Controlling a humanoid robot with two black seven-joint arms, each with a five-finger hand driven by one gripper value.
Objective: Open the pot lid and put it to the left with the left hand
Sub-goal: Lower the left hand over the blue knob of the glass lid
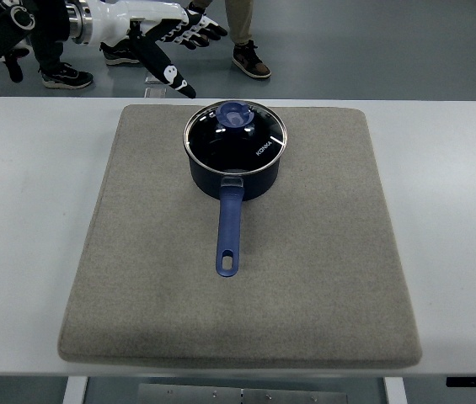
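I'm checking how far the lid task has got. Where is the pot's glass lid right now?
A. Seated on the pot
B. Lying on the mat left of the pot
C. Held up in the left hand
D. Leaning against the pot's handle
A. The lid sits on the pot with its blue knob on top, while the left hand hovers open beyond the table's far edge, holding nothing.

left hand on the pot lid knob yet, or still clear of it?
Apart. The top view shows the white-and-black left hand open beyond the table's far edge, with the table's white edge and the lid's rim between it and the blue knob of the glass lid.
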